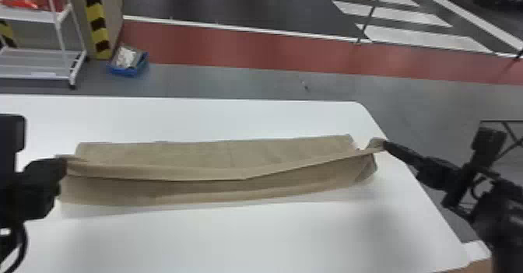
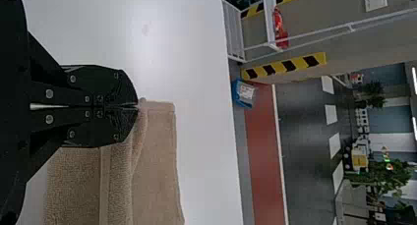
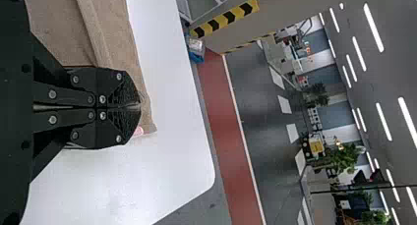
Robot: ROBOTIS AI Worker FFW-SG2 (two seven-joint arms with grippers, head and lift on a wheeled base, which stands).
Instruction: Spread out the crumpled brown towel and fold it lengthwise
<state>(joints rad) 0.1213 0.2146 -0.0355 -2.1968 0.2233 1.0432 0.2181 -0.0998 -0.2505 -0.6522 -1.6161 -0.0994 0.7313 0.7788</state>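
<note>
A red floor strip (image 1: 241,48) (white-edged) runs beyond the white table (image 1: 233,114), with what look like plants (image 2: 386,173) farther off.

You have a white table (image 1: 233,245) before you. Past its far left edge stands a white rack (image 1: 31,16) with red items (image 1: 35,2) on a shelf. To the rack's right, you meet a yellow-and-black strip (image 1: 92,17) up a wall, then a blue bin (image 1: 126,71) on the floor. A red band (image 1: 253,52) crosses behind; white stripes (image 1: 393,15) lie far right.
</note>
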